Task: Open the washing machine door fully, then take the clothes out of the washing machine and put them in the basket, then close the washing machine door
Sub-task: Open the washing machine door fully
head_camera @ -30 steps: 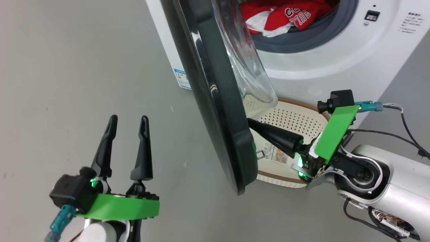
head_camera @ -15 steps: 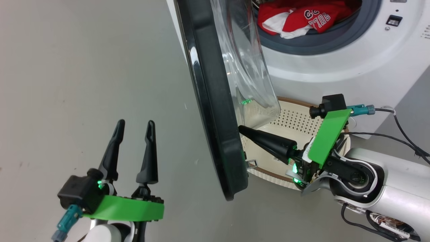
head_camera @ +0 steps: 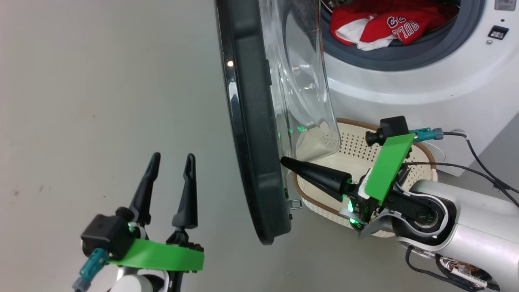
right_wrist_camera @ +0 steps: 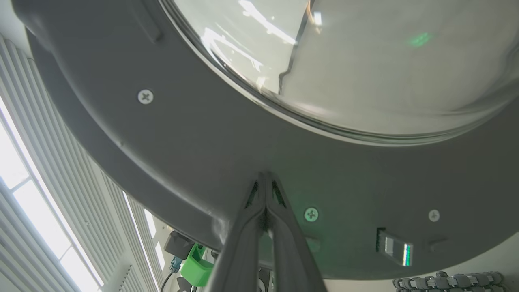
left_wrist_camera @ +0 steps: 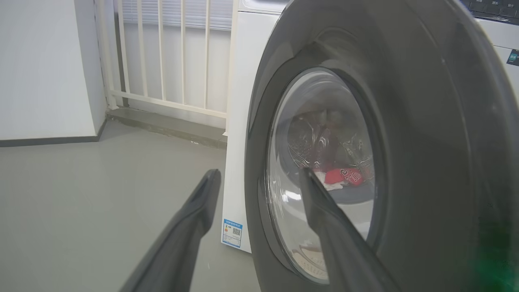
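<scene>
The washing machine door [head_camera: 251, 121] stands partly open, edge-on, its black rim toward me and its glass bowl [head_camera: 302, 81] facing the washing machine [head_camera: 405, 93]. The red and white clothes [head_camera: 381, 26] lie in the drum. On the floor under the opening sits the basket [head_camera: 352, 146]. My right gripper [head_camera: 284, 161] is shut with nothing in it, tips against the door's inner rim [right_wrist_camera: 202, 134], just above the basket. My left gripper [head_camera: 172, 156] hovers open to the left of the door's outer face [left_wrist_camera: 425, 121], apart from it. Through the glass the clothes [left_wrist_camera: 344, 176] show.
Bare grey floor [head_camera: 101, 101] spreads left of the door. A white railing [left_wrist_camera: 170, 61] and a wall stand behind the machine's left side. Black cables [head_camera: 478, 162] trail from my right arm near the machine's lower right corner.
The head camera has shifted, sliding the scene rightward. The door has swung wider from the machine, with my shut right gripper staying against its inner rim. My left gripper has kept its open pose.
</scene>
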`<state>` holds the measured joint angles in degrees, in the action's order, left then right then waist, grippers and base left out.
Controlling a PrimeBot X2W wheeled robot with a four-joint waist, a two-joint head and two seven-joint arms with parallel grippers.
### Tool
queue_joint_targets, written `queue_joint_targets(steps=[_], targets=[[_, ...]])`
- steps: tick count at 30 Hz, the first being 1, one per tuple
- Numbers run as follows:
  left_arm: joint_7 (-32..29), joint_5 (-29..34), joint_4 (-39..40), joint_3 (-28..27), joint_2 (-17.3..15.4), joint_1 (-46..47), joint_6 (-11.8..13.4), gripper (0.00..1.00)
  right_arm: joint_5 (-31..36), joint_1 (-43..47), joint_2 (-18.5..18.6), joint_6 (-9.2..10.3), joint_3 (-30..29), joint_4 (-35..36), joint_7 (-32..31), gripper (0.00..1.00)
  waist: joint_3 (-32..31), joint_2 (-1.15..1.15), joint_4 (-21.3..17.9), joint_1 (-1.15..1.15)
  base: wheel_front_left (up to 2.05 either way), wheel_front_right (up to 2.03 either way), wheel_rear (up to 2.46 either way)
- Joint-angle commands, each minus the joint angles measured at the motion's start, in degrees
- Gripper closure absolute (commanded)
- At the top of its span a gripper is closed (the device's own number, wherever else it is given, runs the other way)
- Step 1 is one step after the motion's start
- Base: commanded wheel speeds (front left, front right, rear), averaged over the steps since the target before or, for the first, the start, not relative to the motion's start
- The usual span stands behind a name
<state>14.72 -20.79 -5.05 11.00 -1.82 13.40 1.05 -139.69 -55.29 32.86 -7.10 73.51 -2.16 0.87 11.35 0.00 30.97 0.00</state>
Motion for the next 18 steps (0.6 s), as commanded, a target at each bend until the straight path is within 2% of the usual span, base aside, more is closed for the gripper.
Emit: queue_joint_targets(steps=[1, 18], targets=[[0.3, -0.2, 0.9, -1.5, -1.1, -0.1, 0.1, 0.00, 0.3, 1.3, -1.2, -0.39, -0.2, 0.7, -0.7, 1.00, -0.2, 0.00, 0.5, 0.00, 0.00, 0.00, 0.00], [0.3, -0.4, -0.8, -1.2, -1.1, -0.4, 0.0, 0.00, 3.0, 3.1, -4.1, -0.39, -0.2, -2.8, -1.8, 1.00, -1.4, 0.00, 0.5, 0.00, 0.00, 0.00, 0.00]])
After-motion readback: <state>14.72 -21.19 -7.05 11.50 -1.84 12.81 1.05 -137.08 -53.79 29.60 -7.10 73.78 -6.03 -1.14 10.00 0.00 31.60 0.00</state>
